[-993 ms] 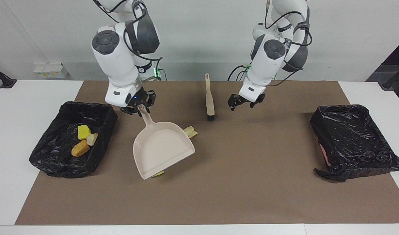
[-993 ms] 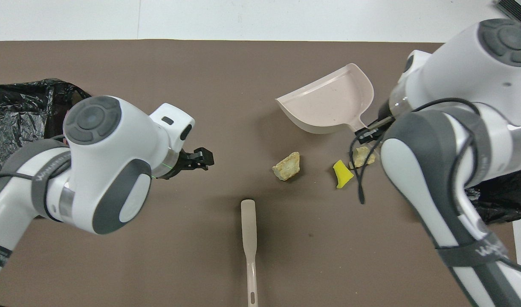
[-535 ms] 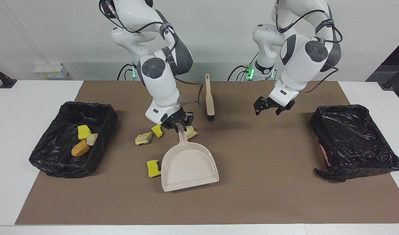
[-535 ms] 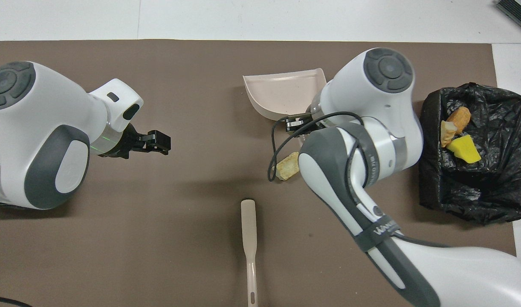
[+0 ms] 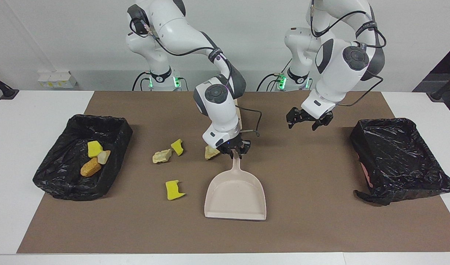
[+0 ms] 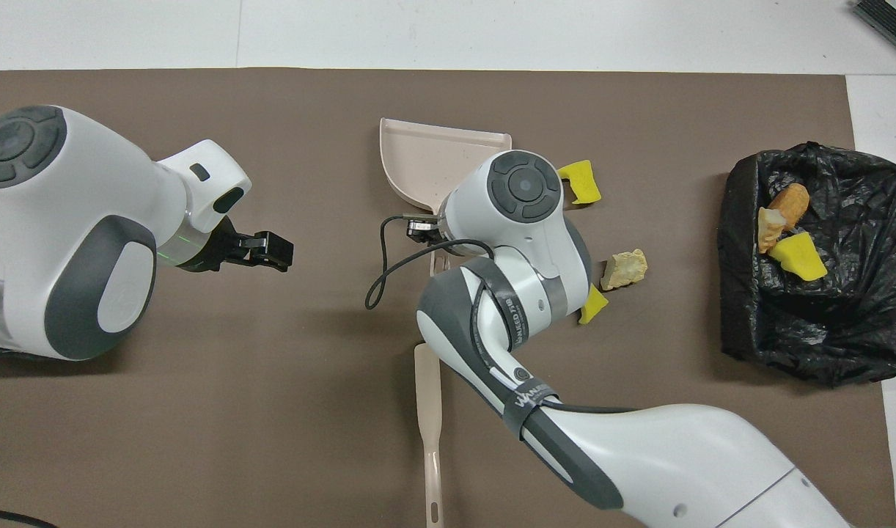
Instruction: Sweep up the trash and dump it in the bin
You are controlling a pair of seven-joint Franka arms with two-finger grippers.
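The right hand (image 5: pixel 236 150) is placed at the dustpan (image 5: pixel 235 200) handle, grip not discernible; the left hand (image 5: pixel 309 121) is held open over the surface (image 5: pixel 320 221), waiting; the trash (image 5: pixel 174 190) is judged light, crumbly, best swept, not pinched.

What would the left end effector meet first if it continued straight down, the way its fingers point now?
Probably only the bare brown table mat. The left end effector hangs open over an empty stretch of it, between the beige plastic dustpan and the empty black-lined bin. Its exact tilt is hard to judge.
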